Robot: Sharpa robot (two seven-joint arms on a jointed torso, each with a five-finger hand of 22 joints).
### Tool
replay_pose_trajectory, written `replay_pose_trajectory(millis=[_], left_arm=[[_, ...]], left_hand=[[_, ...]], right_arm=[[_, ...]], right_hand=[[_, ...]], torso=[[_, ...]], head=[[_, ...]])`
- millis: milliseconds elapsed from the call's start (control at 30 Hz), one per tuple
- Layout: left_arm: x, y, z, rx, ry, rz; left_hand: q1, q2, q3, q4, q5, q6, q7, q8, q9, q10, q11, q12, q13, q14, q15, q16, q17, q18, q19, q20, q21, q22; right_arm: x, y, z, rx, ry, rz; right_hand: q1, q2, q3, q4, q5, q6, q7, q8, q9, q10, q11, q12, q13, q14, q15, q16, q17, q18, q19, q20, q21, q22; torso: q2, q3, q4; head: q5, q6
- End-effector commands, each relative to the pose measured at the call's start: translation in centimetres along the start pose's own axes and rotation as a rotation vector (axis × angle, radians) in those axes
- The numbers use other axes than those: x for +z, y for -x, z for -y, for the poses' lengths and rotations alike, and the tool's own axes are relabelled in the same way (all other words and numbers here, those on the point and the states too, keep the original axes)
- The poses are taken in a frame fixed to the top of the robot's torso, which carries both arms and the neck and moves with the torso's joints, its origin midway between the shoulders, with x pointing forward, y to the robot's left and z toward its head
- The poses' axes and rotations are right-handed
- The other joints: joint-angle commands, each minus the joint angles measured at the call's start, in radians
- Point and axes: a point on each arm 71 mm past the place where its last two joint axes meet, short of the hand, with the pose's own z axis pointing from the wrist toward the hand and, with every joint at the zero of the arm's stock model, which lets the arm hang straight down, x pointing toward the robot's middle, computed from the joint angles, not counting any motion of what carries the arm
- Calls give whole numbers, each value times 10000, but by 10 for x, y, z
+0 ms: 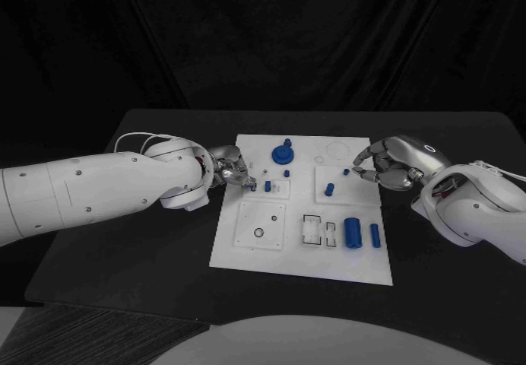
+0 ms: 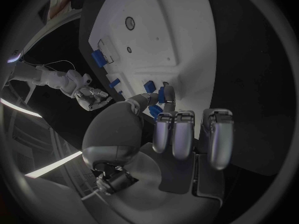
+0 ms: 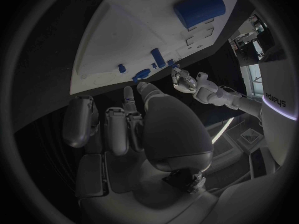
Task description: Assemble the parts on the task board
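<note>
Nearest, board front: the white task board [image 1: 302, 262] lies flat on the black worktop [image 1: 99, 258]; its near right part carries a large blue cylinder [image 1: 352, 233] lying on its side, with a slimmer blue pin [image 1: 375, 236] just beside it on the right; to their left sit two rectangular slots [image 1: 320, 230], and further left a square panel [image 1: 262, 224] with a small dark ring [image 1: 258, 232] on it
Board middle: a small blue peg [image 1: 330, 188] stands on a raised square right of centre; another small blue part [image 1: 268, 185] sits left of centre, close to the left hand's fingertips
Left hand: the left hand [image 1: 232, 172] reaches over the board's left edge from the white left arm [image 1: 99, 186]; in the left wrist view [image 2: 163, 115] the thumb and one finger pinch a small blue piece [image 2: 161, 94] just above the board, the other fingers curled side by side; so it holds that piece
Right hand: the right hand [image 1: 386, 163] hovers over the board's right edge; its fingers curl inward with tips close together near a tiny blue part [image 1: 345, 172]; whether it touches or holds that part I cannot tell
Board far end: a round blue knob [image 1: 284, 154] with a stub on top stands near the far left; a faint circular recess [image 1: 340, 151] lies to its right
</note>
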Motion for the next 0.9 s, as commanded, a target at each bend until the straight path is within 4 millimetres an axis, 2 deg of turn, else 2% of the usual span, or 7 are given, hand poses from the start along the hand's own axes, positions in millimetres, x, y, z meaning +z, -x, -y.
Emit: replay_pose_trajectory(millis=[33, 900], left_arm=[[1, -4, 2, 30, -209, -309], [4, -3, 2, 24, -752, 303]], left_hand=[[516, 616, 425, -139, 632, 759, -383, -66, -132, 1026, -9, 140, 2603, 1076, -100, 139, 2667, -274, 551, -35, -154, 2550], [554, 651, 418, -129, 513, 740, -370, -83, -183, 1026, -4, 140, 2603, 1076, -93, 139, 2667, -253, 491, -26, -232, 2521]], right_arm=[[-1, 1, 0, 27, -68, 181], [-1, 1, 1, 18, -65, 173]], right_hand=[[68, 98, 208, -43, 173, 65, -8, 171, -103, 1077, 34, 200, 2667, 689, 69, -96, 744, 420, 37, 44, -135, 1802], [68, 98, 208, -43, 173, 65, -8, 171, -103, 1077, 34, 200, 2667, 689, 69, -96, 744, 420, 37, 44, -135, 1802]], torso=[[1, 2, -5], [-3, 1, -1]], head=[[1, 1], [-26, 1]])
